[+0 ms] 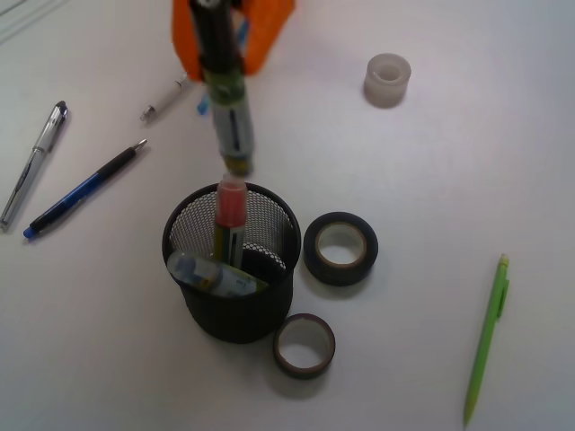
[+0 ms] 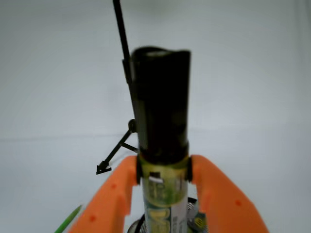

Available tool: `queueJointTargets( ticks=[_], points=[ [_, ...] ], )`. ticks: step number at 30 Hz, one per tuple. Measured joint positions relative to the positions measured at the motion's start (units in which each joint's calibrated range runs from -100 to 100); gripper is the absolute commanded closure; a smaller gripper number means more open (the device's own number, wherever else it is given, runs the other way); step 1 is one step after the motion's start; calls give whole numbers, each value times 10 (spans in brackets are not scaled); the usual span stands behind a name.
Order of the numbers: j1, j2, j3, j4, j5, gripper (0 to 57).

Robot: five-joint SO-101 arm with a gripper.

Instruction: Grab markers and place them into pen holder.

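Right, tool [image 2: 164,177] is clamped tight on the black-capped marker [image 1: 229,121], orange jaws pinching the label just under the cap. Marker hangs near-vertical, cap up, lower end just above the far rim of the pen holder [image 1: 231,310] and not inside yet. Holder already has the red-capped marker [image 1: 230,220] standing up and the blue-capped marker [image 1: 214,274] lying slanted across the inside.

Risks from here:
- Red cap sits almost directly under the hanging tip. Straight drop likely lands on it and bounces the marker out or jams it.
- Tip looks roughly over the rim, though depth is hard to judge from the front view. Release there could clip the edge and tip onto the table [image 1: 467,162].
- Black tape roll [image 1: 340,249] is just beside the holder; a nudge could shift things.
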Motion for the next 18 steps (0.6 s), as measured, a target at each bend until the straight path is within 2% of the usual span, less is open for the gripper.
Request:
queueJointTargets(
  ticks=[4,14,16,18],
  points=[
    [-7,95,-30,-76,0,571],
    [-16,217,-103,-86,-10,569],
    [-13,220,-103,-86,-10,529],
    [-13,219,-99,-87,-10,433]
  ],
)
